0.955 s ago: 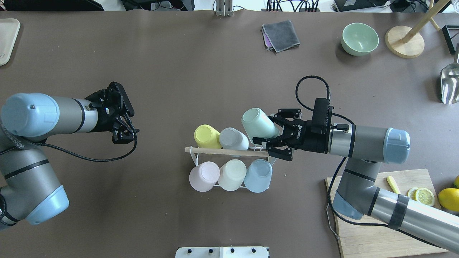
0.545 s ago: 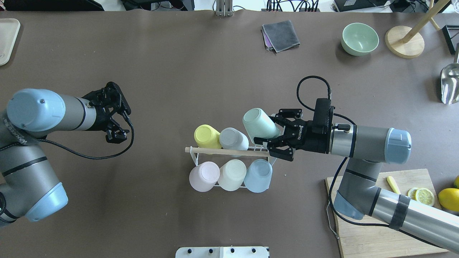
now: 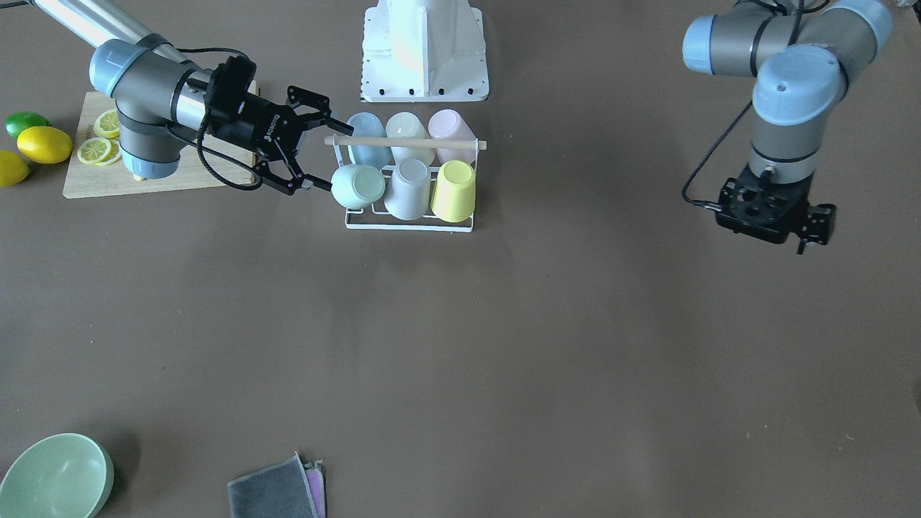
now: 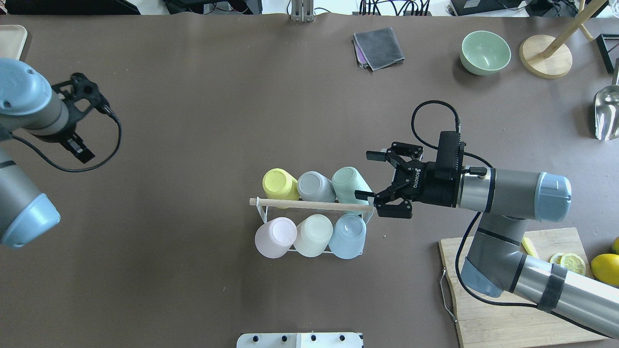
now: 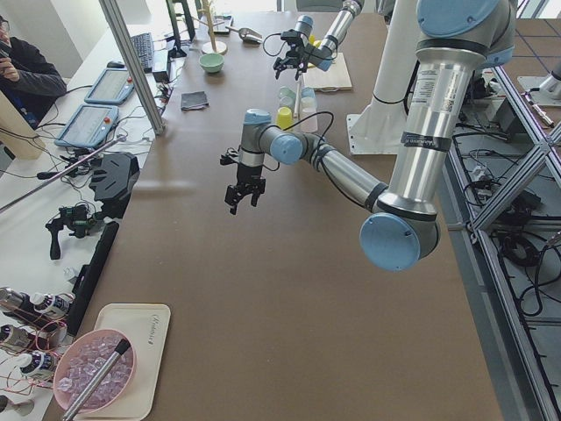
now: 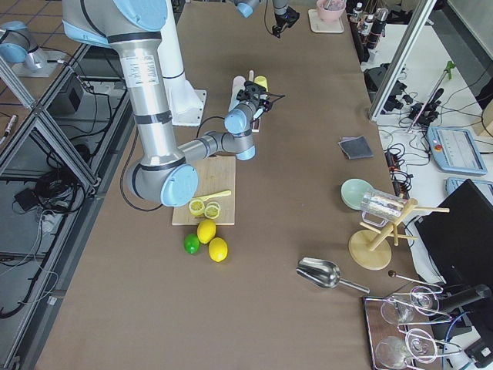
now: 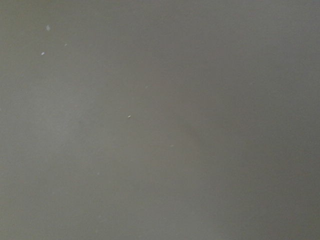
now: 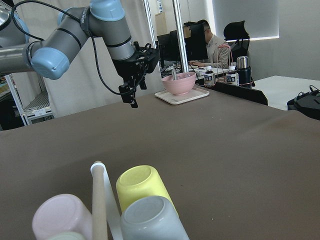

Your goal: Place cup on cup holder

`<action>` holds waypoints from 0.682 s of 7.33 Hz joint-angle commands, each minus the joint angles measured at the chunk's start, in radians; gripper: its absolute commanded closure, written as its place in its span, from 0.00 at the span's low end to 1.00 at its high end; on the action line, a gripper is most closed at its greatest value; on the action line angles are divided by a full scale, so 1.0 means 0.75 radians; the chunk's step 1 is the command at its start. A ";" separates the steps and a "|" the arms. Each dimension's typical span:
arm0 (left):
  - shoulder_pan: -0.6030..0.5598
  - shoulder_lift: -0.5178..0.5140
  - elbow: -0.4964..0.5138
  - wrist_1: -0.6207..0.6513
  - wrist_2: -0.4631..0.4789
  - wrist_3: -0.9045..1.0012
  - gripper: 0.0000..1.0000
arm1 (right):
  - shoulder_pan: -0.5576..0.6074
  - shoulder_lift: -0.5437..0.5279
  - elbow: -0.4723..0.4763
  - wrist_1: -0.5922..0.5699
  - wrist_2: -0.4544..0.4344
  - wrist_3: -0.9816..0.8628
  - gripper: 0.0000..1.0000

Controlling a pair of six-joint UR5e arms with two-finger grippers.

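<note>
The cup holder [image 4: 312, 205], a white wire rack with a wooden rod on top, stands mid-table and carries several upturned cups. The mint green cup [image 4: 349, 183] sits on its back row at the right end, beside the grey cup [image 4: 315, 186] and the yellow cup [image 4: 279, 183]. It also shows in the front view [image 3: 357, 185]. My right gripper [image 4: 365, 175] is open and empty, just right of the mint cup, its jaws apart on either side of the rack's end. My left gripper [image 4: 80, 147] hangs far to the left over bare table and is open and empty.
A cutting board [image 4: 508, 299] with lemon slices and lemons lies under my right arm. A green bowl [image 4: 485, 52], a grey cloth [image 4: 378, 47], a wooden stand [image 4: 545, 55] and a metal scoop [image 4: 607, 113] lie along the far and right edges.
My right gripper has let go of the mint cup, which now rests lower on the rack, and has drawn back to the right. My left arm has swung far left.
</note>
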 commanded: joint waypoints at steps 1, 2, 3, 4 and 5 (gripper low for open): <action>-0.257 0.066 0.075 0.054 -0.315 -0.042 0.01 | 0.140 -0.186 0.181 -0.133 0.251 0.004 0.00; -0.386 0.115 0.088 0.056 -0.355 -0.042 0.01 | 0.269 -0.256 0.210 -0.204 0.443 0.001 0.00; -0.516 0.168 0.088 0.056 -0.410 -0.042 0.01 | 0.412 -0.319 0.221 -0.286 0.625 0.001 0.00; -0.666 0.250 0.086 0.050 -0.548 -0.036 0.01 | 0.539 -0.360 0.235 -0.402 0.786 -0.001 0.00; -0.784 0.344 0.074 0.036 -0.675 -0.030 0.01 | 0.617 -0.422 0.272 -0.551 0.863 -0.005 0.00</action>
